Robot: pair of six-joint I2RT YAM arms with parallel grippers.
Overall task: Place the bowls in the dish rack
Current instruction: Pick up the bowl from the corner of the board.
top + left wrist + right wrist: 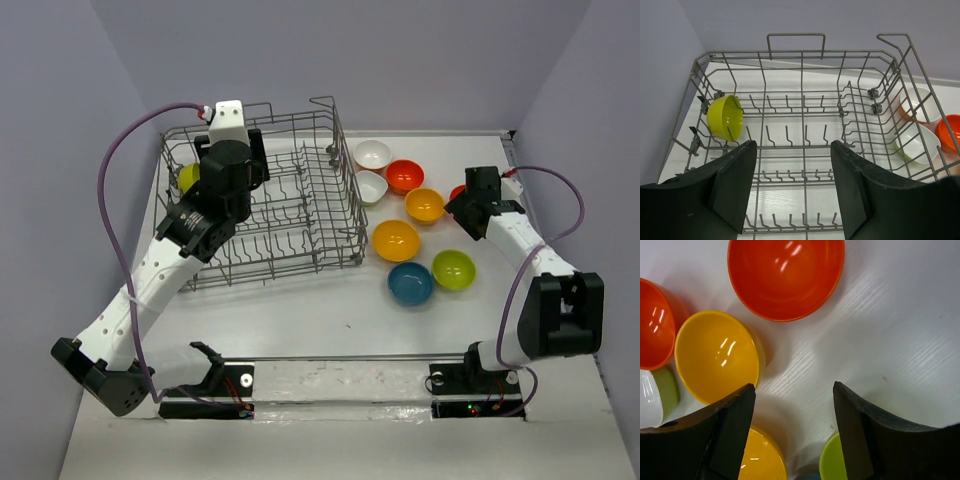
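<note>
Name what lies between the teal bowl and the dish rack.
Only bare white table lies between teal bowl and dish rack, per the top external view.

No readable text, labels, numbers or signs (bowls (pixel 396 240), dish rack (pixel 300 215) plain).

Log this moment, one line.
left end effector open over grey wire dish rack | lime green round glossy bowl inside rack | right end effector open, empty

Our left arm (pixel 150 278) and right arm (pixel 525 245) are white with black joints, black claw fingers (pixel 735 185) and looping purple cables (pixel 101 195).
</note>
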